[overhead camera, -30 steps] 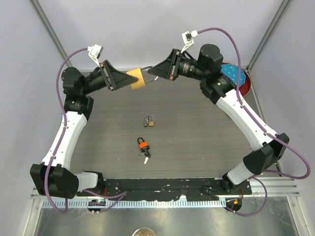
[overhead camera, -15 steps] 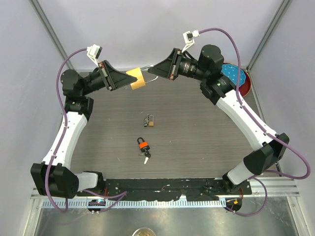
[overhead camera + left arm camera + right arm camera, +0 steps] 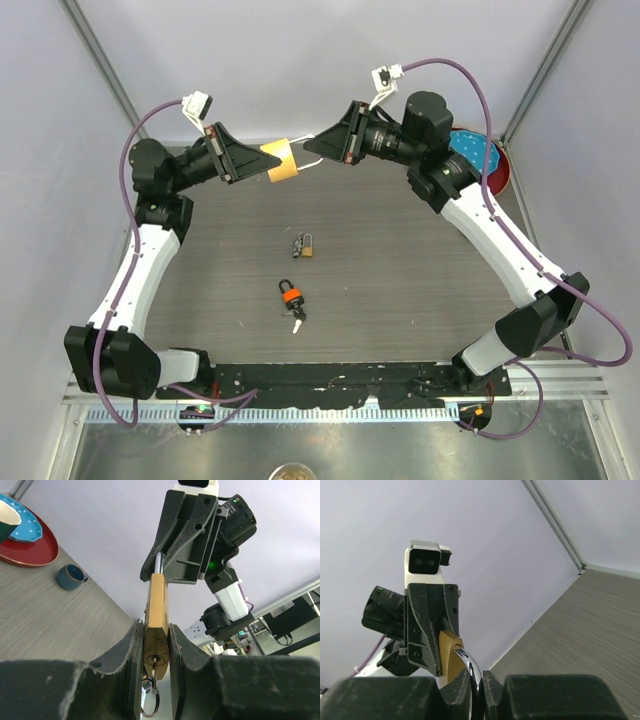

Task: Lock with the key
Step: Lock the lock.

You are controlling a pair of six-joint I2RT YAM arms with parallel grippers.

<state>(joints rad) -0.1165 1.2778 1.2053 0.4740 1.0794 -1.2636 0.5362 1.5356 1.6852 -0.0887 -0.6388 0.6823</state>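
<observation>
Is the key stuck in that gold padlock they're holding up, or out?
In. The left wrist view shows the key hanging from the keyhole at the near end of the brass padlock.

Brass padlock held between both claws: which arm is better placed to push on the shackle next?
Right, probably. The right claw is shut on the shackle and lines up with the brass padlock, whose body the left claw clamps as a brace.
</observation>
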